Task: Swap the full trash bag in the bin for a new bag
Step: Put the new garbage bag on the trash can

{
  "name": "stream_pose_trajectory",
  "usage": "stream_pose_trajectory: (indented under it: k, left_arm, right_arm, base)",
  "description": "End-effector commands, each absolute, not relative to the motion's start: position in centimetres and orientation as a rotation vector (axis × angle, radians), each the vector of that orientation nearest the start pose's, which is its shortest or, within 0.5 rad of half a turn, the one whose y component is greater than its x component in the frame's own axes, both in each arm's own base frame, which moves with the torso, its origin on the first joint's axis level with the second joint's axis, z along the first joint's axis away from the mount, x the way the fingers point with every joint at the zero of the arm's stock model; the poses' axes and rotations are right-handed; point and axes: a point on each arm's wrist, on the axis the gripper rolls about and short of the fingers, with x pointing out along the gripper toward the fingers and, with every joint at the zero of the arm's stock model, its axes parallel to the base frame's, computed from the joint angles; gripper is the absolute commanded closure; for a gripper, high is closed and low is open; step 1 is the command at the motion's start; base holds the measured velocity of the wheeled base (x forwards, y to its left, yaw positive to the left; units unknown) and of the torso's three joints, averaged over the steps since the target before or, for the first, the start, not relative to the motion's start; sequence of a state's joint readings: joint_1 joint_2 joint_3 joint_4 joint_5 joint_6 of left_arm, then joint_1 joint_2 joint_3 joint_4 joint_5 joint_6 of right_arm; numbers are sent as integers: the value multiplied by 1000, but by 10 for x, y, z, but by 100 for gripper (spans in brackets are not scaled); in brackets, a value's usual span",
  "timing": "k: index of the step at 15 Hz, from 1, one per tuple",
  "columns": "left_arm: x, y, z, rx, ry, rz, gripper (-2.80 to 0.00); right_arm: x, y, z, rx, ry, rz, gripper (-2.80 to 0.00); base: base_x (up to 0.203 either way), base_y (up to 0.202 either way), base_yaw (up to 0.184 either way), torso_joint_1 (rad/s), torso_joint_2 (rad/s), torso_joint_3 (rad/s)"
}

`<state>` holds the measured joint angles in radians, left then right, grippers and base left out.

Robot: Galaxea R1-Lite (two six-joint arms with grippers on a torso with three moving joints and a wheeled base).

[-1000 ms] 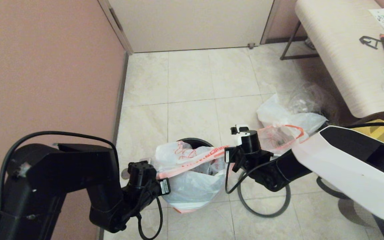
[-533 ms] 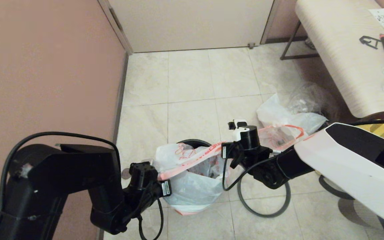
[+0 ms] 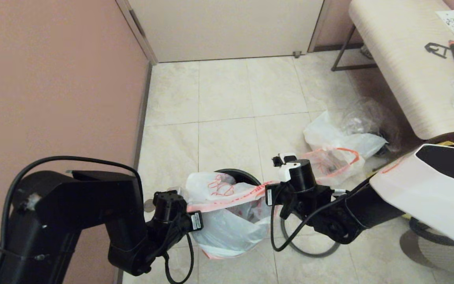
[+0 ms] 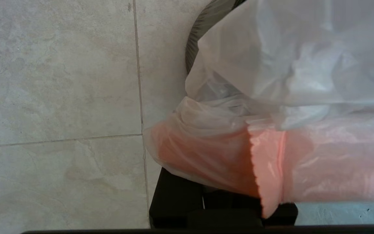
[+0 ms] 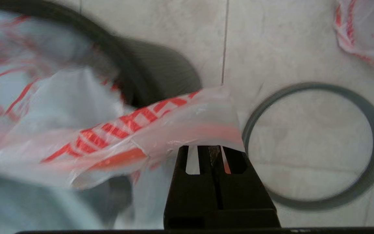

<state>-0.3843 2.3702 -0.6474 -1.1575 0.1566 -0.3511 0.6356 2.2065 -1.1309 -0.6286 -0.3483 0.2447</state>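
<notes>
Both pairs of jaws are clamped on the pink-orange edge of the new bag (image 3: 227, 213): the right gripper (image 5: 213, 150) pinches it with fingers pressed together on the film, and the left gripper (image 3: 194, 219) grips the opposite side, though its fingers are mostly covered by plastic in the left wrist view. Held from two sides like this, the mouth of the printed white bag is stretched into a band across the bin (image 3: 238, 174), with the body of the bag sagging down over the near side of the black pail. The likely reason is to spread the opening wide enough to drop it into the pail and fold the edge over the wall. The grey ring (image 5: 317, 143) lies flat on the tiled floor (image 3: 227, 98) just beside the bin on the right arm's side, apparently set aside until the bag is seated. The full trash bag (image 3: 339, 148) rests on the floor farther off, near the bench (image 3: 400, 51), already out of the bin
</notes>
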Motion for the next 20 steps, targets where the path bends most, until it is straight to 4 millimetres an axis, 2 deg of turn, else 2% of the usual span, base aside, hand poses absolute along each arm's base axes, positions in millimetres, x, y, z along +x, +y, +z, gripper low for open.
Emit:
stream_pose_trajectory:
  k: [1, 4, 6, 9, 12, 15, 17, 18, 20]
  left_arm:
    - [327, -128, -29, -197, 567, -121, 0]
    - [330, -127, -25, -206, 544, -104, 0]
    - [329, -127, -17, -217, 514, -109, 0]
    - [327, -128, -14, -220, 499, -115, 0]
    - [327, -128, -13, -222, 496, -117, 0]
    - [328, -128, -19, -217, 508, -115, 0]
    - [331, -128, -22, -214, 513, -110, 0]
    - [332, -129, -25, -211, 515, -111, 0]
    - [331, -129, -25, -210, 518, -112, 0]
  right_arm:
    - [327, 240, 95, 32, 419, 247, 0]
    - [305, 226, 92, -10, 518, 257, 0]
    - [296, 221, 88, -17, 592, 335, 0]
    - [303, 224, 80, 10, 614, 409, 0]
    - [320, 237, 66, 25, 570, 438, 0]
    - [312, 237, 65, 2, 589, 450, 0]
    - [300, 235, 62, -16, 617, 460, 0]
    - [293, 236, 56, -30, 640, 470, 0]
    - [299, 242, 40, -40, 660, 468, 0]
  base:
    - [0, 0, 0, 0, 0, 0]
    - [0, 0, 0, 0, 0, 0]
    - [0, 0, 0, 0, 0, 0]
    - [0, 0, 0, 0, 0, 0]
    - [0, 0, 0, 0, 0, 0]
    - [0, 0, 0, 0, 0, 0]
    - [0, 0, 0, 0, 0, 0]
    - [0, 0, 0, 0, 0, 0]
    - [0, 0, 0, 0, 0, 0]
